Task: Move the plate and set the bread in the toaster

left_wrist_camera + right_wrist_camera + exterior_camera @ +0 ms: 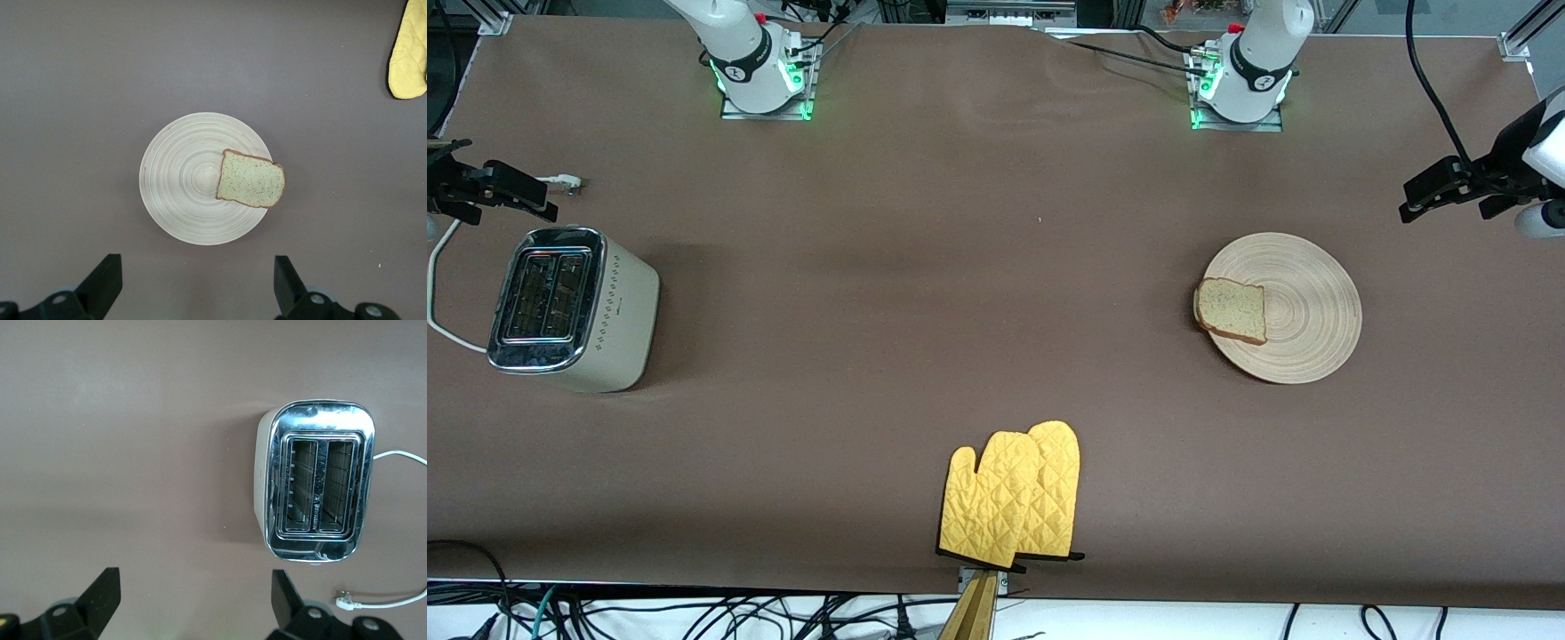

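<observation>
At the right arm's end of the desk point(960, 267), the right gripper point(511, 191) hangs in the air, over the bare brown cloth just by the plug point(569, 184) of the white cord point(438, 293), its jaws spread wide and holding nothing, as the right wrist view confirms with both black fingers point(100, 593) standing well apart. Just below it in the front view sits the toaster point(574, 308), cream-white with a shiny chrome top, upright on the desk, both slots open to the camera and nothing in them; the right wrist view looks straight down into the two slots of the toaster point(317, 490). Moving along to the middle, a pair of yellow quilted oven mitts point(1014, 498) lies flat at the desk edge nearest the front camera, one overlapping the other, well apart from everything else. On toward the left arm's end, the plate point(1303, 307) rests flat on the desk, pale wood with ring grooves, and the bread point(1232, 309) lies on it, at the rim on the side toward the toaster, one crust corner reaching just past the edge. The left wrist view shows that same plate point(187, 180) and bread point(251, 188) from above. Last, the left gripper point(1436, 191) hovers over the bare desk near the plate, jaws wide open and empty, its fingers point(103, 280) far apart.
</observation>
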Controlling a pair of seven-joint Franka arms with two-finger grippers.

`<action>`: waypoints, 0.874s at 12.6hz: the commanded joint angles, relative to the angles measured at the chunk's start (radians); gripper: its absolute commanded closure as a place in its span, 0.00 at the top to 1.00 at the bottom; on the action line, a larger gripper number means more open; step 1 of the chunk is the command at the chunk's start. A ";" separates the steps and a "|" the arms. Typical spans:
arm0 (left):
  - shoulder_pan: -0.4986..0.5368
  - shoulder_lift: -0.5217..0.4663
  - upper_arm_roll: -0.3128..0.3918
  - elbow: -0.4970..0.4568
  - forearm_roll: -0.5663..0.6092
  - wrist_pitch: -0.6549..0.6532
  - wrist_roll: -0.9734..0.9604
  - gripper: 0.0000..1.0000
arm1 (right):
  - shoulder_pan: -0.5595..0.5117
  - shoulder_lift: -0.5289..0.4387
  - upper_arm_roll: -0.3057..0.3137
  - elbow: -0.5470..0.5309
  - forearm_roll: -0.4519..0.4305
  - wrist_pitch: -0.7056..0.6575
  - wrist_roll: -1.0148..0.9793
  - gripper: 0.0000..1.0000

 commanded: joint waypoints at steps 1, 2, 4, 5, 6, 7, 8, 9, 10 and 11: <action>-0.001 -0.005 -0.002 0.010 0.009 -0.019 0.006 1.00 | -0.008 0.006 0.003 0.017 -0.002 -0.014 -0.007 1.00; -0.002 -0.005 0.000 0.008 0.009 -0.017 0.000 1.00 | -0.008 0.006 0.003 0.017 -0.002 -0.014 -0.007 1.00; -0.006 0.005 0.002 -0.004 0.001 0.016 0.011 1.00 | -0.008 0.006 0.003 0.017 -0.002 -0.014 -0.007 1.00; -0.006 0.005 0.003 -0.010 0.001 0.021 0.011 1.00 | -0.008 0.006 0.003 0.017 -0.002 -0.014 -0.007 1.00; -0.006 0.008 0.003 -0.024 0.010 0.025 0.011 1.00 | -0.008 0.006 0.001 0.017 -0.002 -0.014 -0.007 1.00; -0.006 0.008 0.003 -0.047 0.010 0.039 0.009 1.00 | -0.008 0.006 0.003 0.017 -0.002 -0.014 -0.007 1.00; -0.006 0.001 0.003 -0.065 0.010 0.041 0.011 1.00 | -0.008 0.006 0.003 0.017 -0.002 -0.014 -0.007 1.00; -0.006 -0.005 0.003 -0.073 0.010 0.039 0.011 1.00 | -0.008 0.006 0.003 0.017 -0.002 -0.014 -0.007 1.00; -0.006 -0.019 0.003 -0.073 0.010 0.038 0.011 1.00 | -0.008 0.006 0.003 0.017 -0.002 -0.016 -0.007 1.00; -0.007 -0.028 0.003 -0.067 0.010 0.038 0.009 1.00 | -0.008 0.006 0.001 0.017 -0.002 -0.014 -0.007 1.00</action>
